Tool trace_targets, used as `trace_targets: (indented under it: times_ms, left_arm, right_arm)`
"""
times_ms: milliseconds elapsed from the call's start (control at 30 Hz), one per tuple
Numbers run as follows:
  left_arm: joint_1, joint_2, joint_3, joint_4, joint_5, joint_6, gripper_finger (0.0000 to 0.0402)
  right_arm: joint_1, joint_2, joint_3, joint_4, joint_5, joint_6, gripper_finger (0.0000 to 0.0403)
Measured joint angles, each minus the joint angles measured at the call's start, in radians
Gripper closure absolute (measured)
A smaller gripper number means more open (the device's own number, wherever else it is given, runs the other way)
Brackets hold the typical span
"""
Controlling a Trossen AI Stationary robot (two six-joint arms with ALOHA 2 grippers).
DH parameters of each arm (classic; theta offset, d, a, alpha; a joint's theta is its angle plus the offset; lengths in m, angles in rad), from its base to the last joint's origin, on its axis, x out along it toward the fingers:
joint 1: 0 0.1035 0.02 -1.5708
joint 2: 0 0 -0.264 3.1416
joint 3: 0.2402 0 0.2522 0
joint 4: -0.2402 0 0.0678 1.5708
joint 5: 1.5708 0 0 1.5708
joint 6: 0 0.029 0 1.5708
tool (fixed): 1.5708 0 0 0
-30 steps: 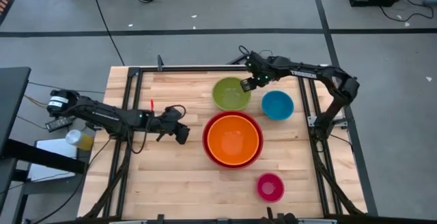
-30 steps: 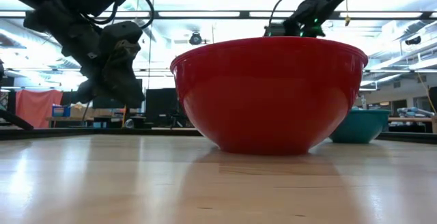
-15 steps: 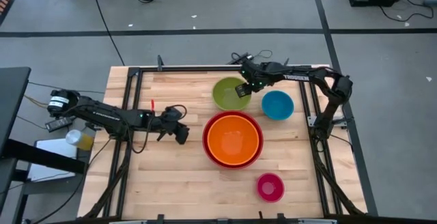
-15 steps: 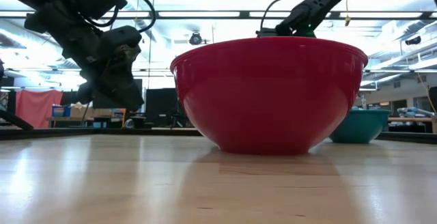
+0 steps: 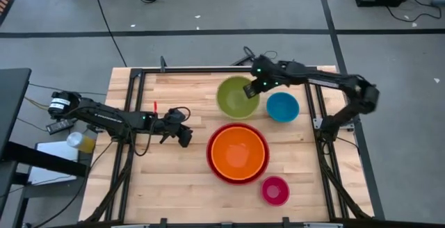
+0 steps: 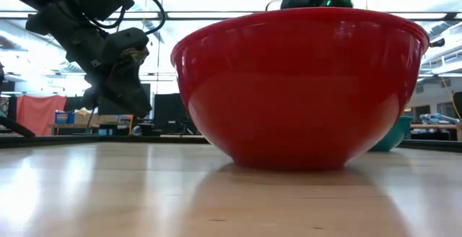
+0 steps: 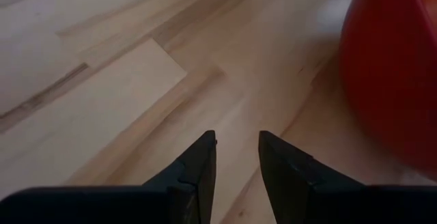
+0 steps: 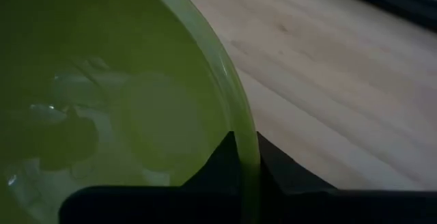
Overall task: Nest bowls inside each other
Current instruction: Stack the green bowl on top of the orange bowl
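Note:
The lime green bowl (image 5: 235, 99) is at the table's far middle, with my right gripper (image 5: 250, 88) shut on its right-hand rim. The blue bowl (image 5: 282, 108) stands just right of it. The orange bowl (image 5: 238, 151) sits nested in the red bowl (image 5: 238, 180) at mid-table; in the low view the red bowl (image 6: 296, 85) hides the green one. The small pink bowl (image 5: 275, 190) rests near the front edge. My left gripper (image 5: 185, 137) hangs open over bare wood, left of the red bowl (image 7: 389, 67). My right gripper has the green bowl's rim (image 8: 235, 115) pinched between its two fingers, one finger (image 8: 220, 161) inside the bowl and the other (image 8: 281, 164) outside. The fingers slant down from the far right. Whether the bowl's base still touches the table, I cannot tell.
A black metal frame (image 5: 139, 75) borders the wooden table top. There is bare wood at the near left (image 5: 167, 186) and between the bowls and my left gripper. A small red mark (image 5: 154, 106) lies near the left arm.
My right gripper has shut on the green bowl's rim and has risen. The green bowl looks larger from above than before. The red bowl with the orange one inside has slid toward the near edge.

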State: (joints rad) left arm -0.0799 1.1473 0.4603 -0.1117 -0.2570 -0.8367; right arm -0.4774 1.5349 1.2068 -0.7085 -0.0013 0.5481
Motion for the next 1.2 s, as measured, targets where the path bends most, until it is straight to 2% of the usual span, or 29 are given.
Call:
trace_targets:
  times_ms: [100, 233, 333, 433, 733, 1000, 1200]
  left_arm:
    - [0.0, 0.0, 0.0, -0.002, -0.009, 0.023, 0.0285]
    - [0.0, 0.0, 0.0, -0.003, -0.012, 0.04, 0.0285]
    - [0.008, 0.0, 0.0, -0.004, -0.013, 0.044, 0.0285]
    - [0.032, 0.0, 0.0, -0.004, -0.015, 0.065, 0.0285]
    - [0.085, 0.0, 0.0, 0.004, -0.016, 0.071, 0.0285]
    - [0.085, 0.0, 0.0, 0.005, -0.015, 0.107, 0.0285]
    - [0.09, 0.0, 0.0, 0.003, 0.016, 0.152, 0.0285]
  right_arm:
    - [0.046, -0.086, -0.004, -0.017, 0.008, 0.015, 0.0384]
    - [0.137, -0.193, 0.0, -0.025, -0.061, -0.001, 0.0384]
    - [0.225, -0.21, -0.003, -0.055, -0.137, -0.054, 0.0384]
    - [0.31, -0.212, -0.003, -0.055, -0.161, -0.061, 0.0384]
    - [0.49, -0.066, -0.003, -0.054, -0.08, -0.031, 0.0384]
    - [0.521, 0.055, -0.003, -0.055, -0.02, 0.034, 0.0364]
    - [0.494, 0.037, -0.003, -0.058, -0.059, 0.064, 0.0307]
